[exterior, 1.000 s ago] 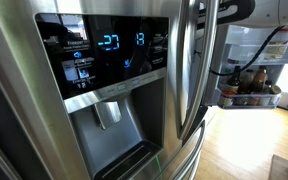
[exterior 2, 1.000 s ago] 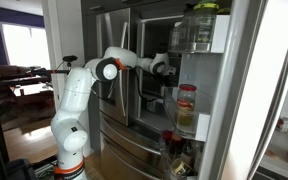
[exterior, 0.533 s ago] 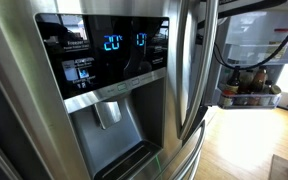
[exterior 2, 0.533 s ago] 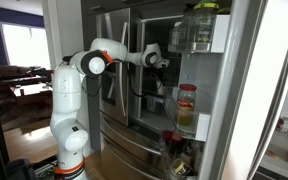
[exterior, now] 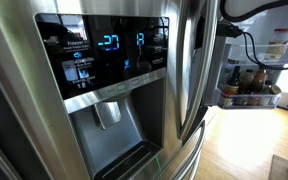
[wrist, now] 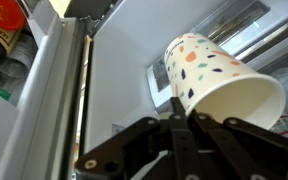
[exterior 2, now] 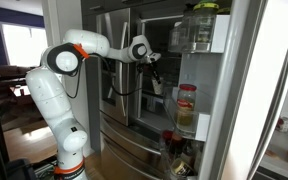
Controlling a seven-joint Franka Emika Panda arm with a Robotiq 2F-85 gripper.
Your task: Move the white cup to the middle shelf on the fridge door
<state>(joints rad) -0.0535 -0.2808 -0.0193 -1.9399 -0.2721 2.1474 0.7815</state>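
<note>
White fridge lining [wrist: 119,70] behind; white cup [wrist: 212,72] tilted, rim pinched in claw [wrist: 181,113].

Brushed stainless steel, faintly streaked, across the dispenser door [exterior: 24,120]. Glossy black plastic over the lit control panel [exterior: 104,50]. Polished, mirror-bright metal along the handle [exterior: 187,80]. Warm wood with a satin sheen on the floor [exterior: 239,140], far right. Smooth, shiny white plastic shells on the arm [exterior 2: 49,100]. Clear, glossy plastic in the upper door bin [exterior 2: 199,40]. Matt paper, dotted with coloured speckles, for the white cup [wrist: 219,85]. Matt black on the gripper [wrist: 181,125]; metal or plastic, cannot tell. Smooth white plastic on the fridge lining [wrist: 119,80].
</note>
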